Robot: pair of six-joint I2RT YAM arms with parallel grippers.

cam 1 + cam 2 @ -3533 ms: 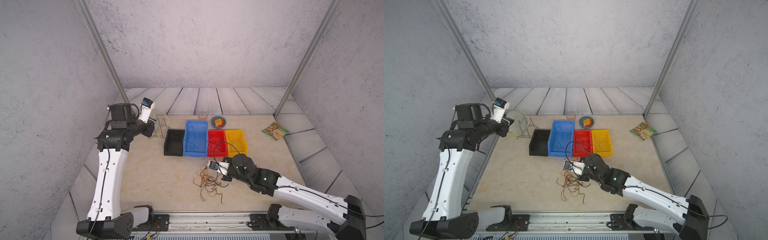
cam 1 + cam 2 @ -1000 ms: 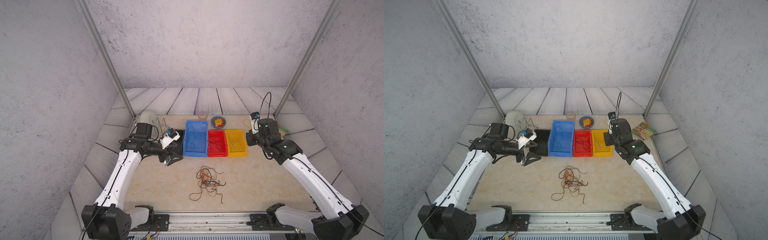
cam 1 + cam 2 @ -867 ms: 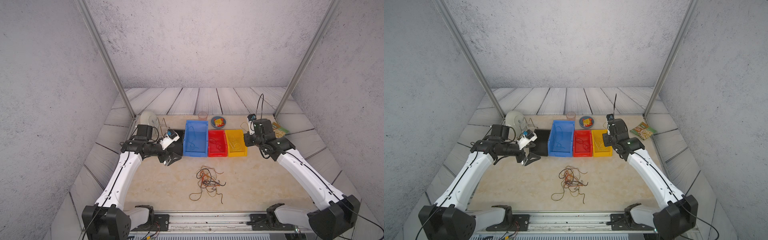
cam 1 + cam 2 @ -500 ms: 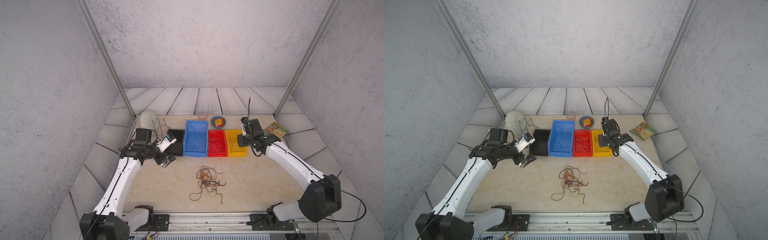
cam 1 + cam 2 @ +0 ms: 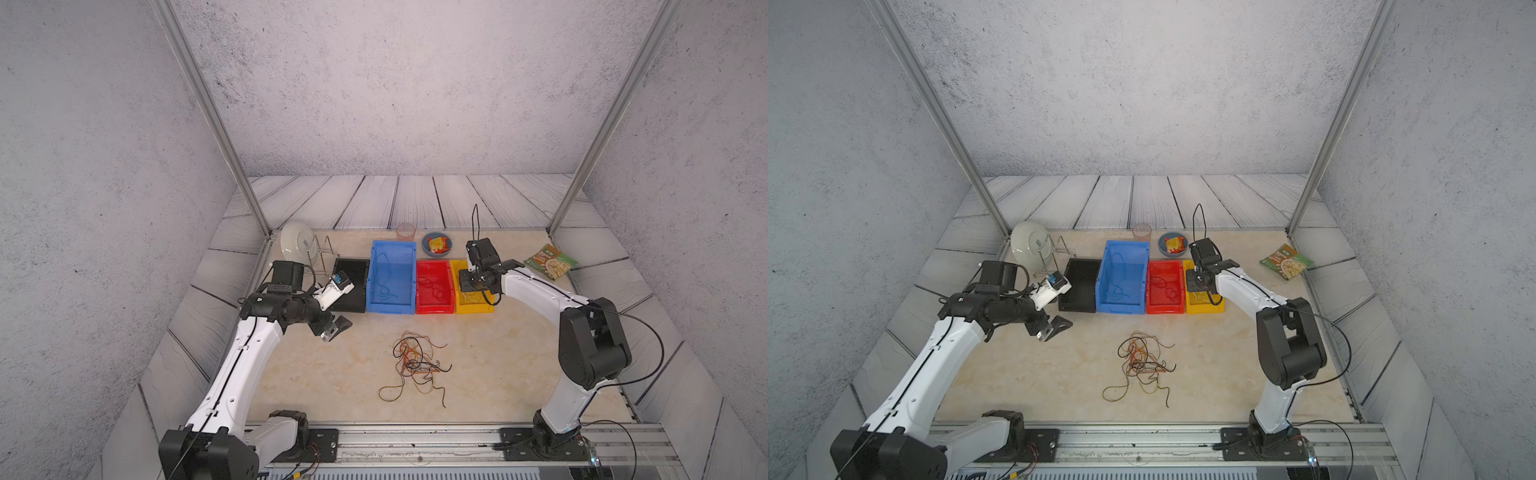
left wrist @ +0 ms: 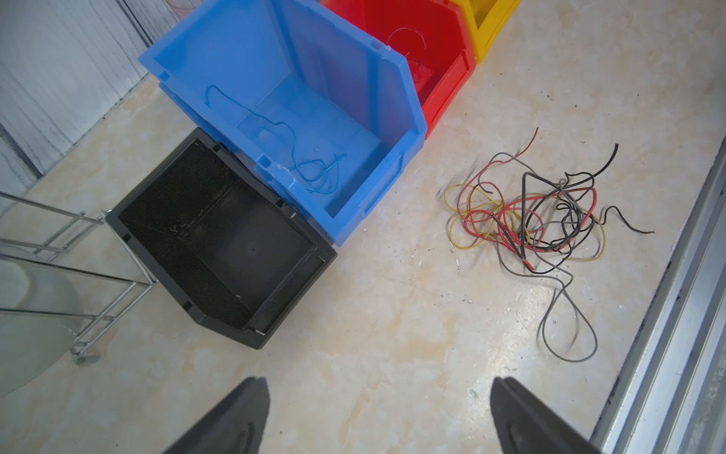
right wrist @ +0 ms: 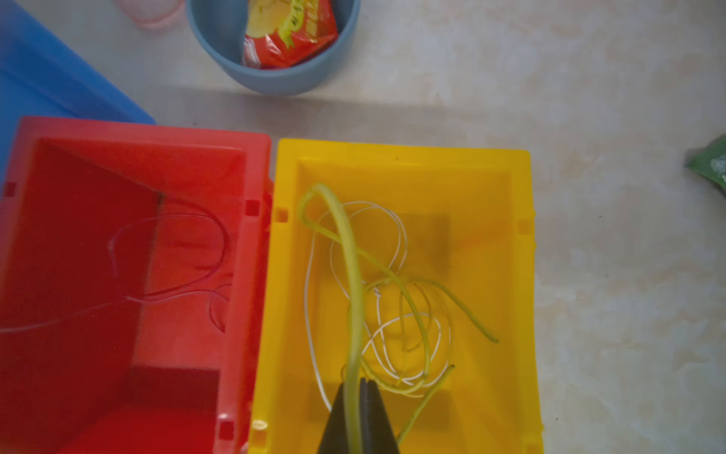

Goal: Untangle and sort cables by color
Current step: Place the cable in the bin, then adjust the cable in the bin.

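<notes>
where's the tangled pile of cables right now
In both top views the tangled pile of cables lies loose on the table near its middle, in front of the blue bin and red bin, toward the front rail.

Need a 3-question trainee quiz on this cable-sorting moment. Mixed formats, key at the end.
1. True or false: the right arm's fingers are shut on a thin yellow wire strand over the yellow plastic bin.
2. The tangled pile of thin wires lies: A) inside the blue bin; B) loose on the beige tabletop; C) against the plate rack.
3. Fill in: the left arm's fingers stand ___, holding nothing.
Key: 1 true; 2 B; 3 open.
</notes>
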